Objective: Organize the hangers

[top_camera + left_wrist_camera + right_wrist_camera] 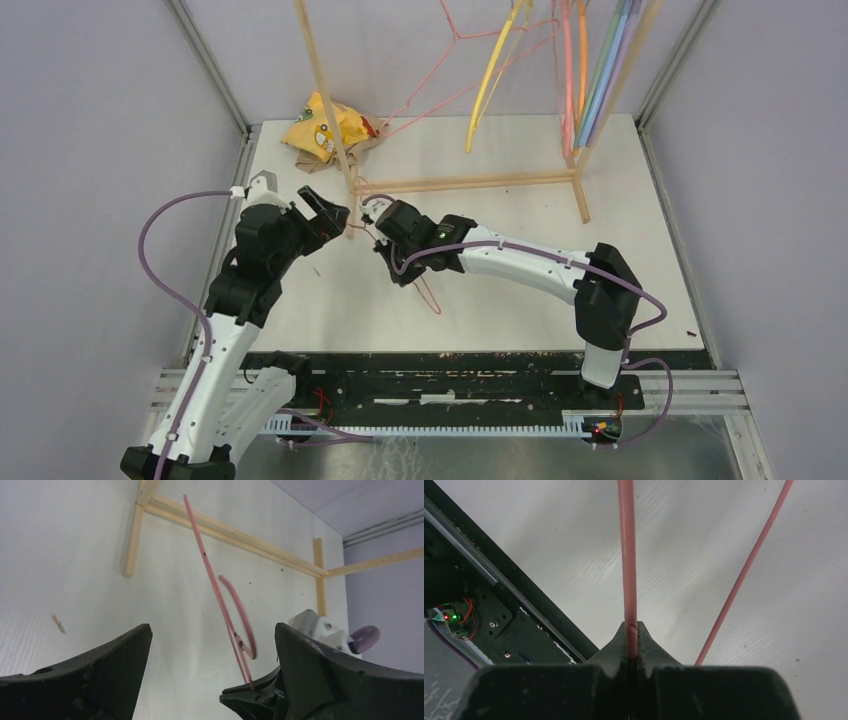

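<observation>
Left gripper (pixel 210 630) gapes wide, empty, facing the pink hanger (pixel 216 587) held mid-table. Right gripper (pixel 630 630) is pinched on its thin bar. It's prob. light, springy, slick, so grab near the hook. Other hangers (pixel 585 70) are on the rack (pixel 470 183), back right.

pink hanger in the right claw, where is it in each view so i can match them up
Top external: pink hanger at centre, thin and small.
Left wrist: pink hanger slanting up mid-frame, hook included.
Right wrist: pink hanger vertical at centre, pinched in the right claw.
Shared landmark: that right claw, seen in all three.
</observation>
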`<action>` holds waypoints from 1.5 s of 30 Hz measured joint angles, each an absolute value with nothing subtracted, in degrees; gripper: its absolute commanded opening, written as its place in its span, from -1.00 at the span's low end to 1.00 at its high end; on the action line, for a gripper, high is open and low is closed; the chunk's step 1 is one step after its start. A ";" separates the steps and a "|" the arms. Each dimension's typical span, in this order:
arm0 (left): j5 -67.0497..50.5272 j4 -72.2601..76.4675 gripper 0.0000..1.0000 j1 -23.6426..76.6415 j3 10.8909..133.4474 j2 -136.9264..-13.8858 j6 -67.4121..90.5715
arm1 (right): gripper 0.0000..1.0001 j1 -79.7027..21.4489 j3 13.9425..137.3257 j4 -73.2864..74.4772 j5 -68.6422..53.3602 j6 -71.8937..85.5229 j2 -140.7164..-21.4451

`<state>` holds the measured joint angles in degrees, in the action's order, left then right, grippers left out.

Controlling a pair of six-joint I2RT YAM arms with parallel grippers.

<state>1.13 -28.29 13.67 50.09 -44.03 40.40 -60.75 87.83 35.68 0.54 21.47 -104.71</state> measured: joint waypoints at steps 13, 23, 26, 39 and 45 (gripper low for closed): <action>26.96 -34.22 0.98 15.44 50.85 -28.47 35.77 | -0.99 -61.12 103.37 38.63 5.89 23.55 -109.65; 22.11 -35.77 0.98 16.78 55.88 -38.09 34.76 | -0.99 -60.97 111.00 37.69 8.10 25.54 -112.68; 20.34 -34.94 0.98 17.63 57.41 -39.79 34.76 | -0.99 -60.97 109.69 37.17 7.92 27.29 -112.81; 17.37 -35.46 0.98 18.13 53.49 -39.86 34.65 | -0.99 -60.62 124.27 30.72 9.30 36.86 -114.98; 16.32 -35.46 0.98 18.13 53.49 -39.70 34.65 | -0.99 -59.22 136.44 27.42 11.33 39.40 -118.80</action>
